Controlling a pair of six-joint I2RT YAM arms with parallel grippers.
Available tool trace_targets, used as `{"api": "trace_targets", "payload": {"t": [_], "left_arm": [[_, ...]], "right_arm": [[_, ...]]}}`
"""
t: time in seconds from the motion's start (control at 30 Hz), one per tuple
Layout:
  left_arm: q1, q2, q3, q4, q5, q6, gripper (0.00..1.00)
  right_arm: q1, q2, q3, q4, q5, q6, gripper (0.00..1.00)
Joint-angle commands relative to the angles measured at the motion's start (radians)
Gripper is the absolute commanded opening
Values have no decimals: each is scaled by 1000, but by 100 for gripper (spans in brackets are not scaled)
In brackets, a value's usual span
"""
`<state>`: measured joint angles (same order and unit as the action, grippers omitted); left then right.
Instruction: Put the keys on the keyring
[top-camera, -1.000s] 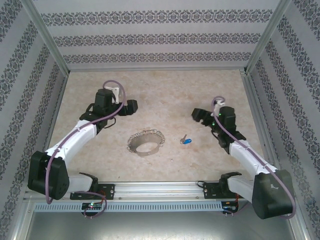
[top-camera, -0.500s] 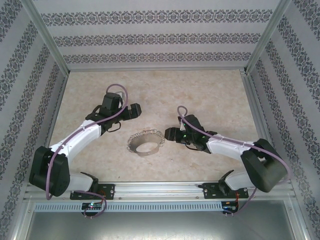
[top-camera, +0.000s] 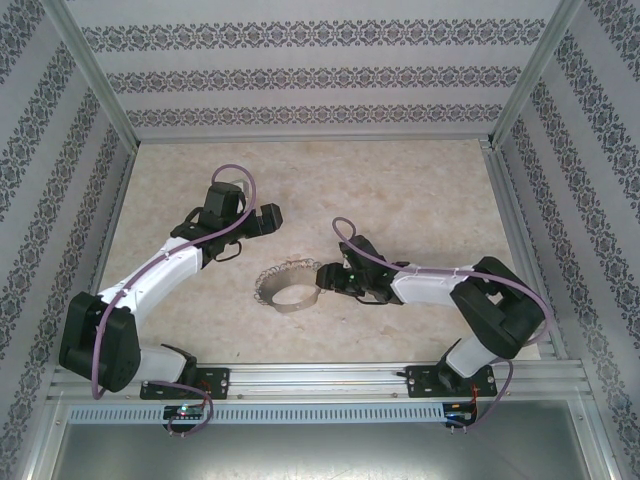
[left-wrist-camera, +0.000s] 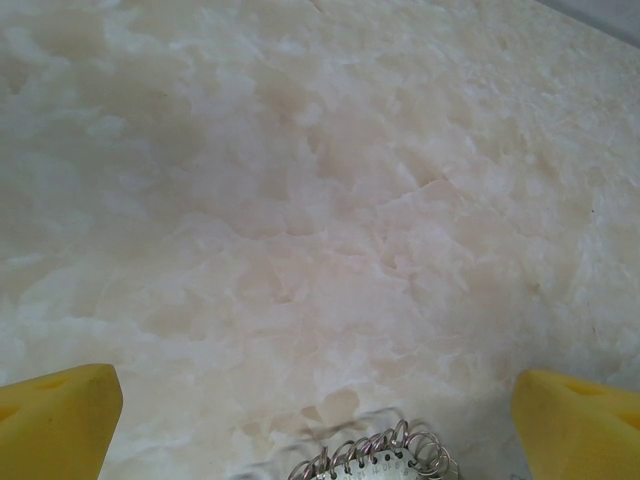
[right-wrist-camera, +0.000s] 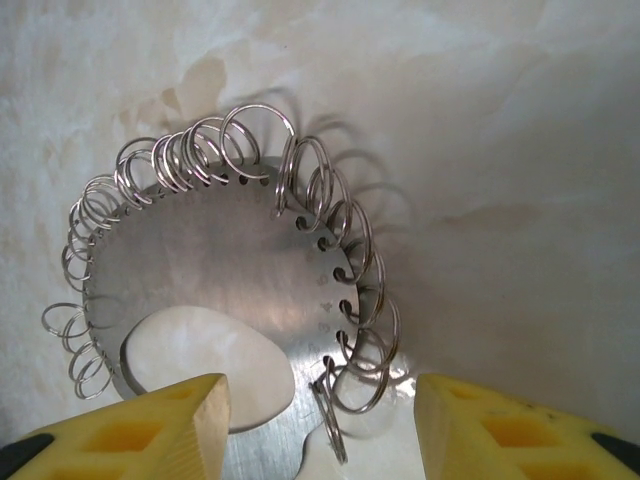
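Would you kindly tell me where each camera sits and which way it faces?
Top external: above and behind the robot, looking down on the table; left arm, right arm, left gripper and right gripper show.
Left wrist: on the left arm, facing forward-down over the table; its yellow fingers frame the bottom corners.
Right wrist: on the right arm, looking down between its own yellow fingers.
All three share the keyring.

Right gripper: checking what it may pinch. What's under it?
The keyring, a metal band edged with wire rings, on the table. Whatever lies beneath the band is covered.
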<state>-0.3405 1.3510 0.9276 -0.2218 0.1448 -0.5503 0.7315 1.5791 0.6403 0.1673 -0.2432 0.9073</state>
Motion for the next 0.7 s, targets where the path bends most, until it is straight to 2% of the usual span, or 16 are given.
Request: {"api": "trace_targets", "payload": {"t": [0.0,0.33,0.67], "left_arm": [[-6,-41,13,-21,-16,27,100],[-14,-59,-4,-21,-4,33,100],[-32,-87,-34,-17,6,40,100]], "right_arm": [[14,24,34,19,23,18,47],[-9,123,131,30,0,0,19],[-76,279,292,55,-58,-26,14]]}}
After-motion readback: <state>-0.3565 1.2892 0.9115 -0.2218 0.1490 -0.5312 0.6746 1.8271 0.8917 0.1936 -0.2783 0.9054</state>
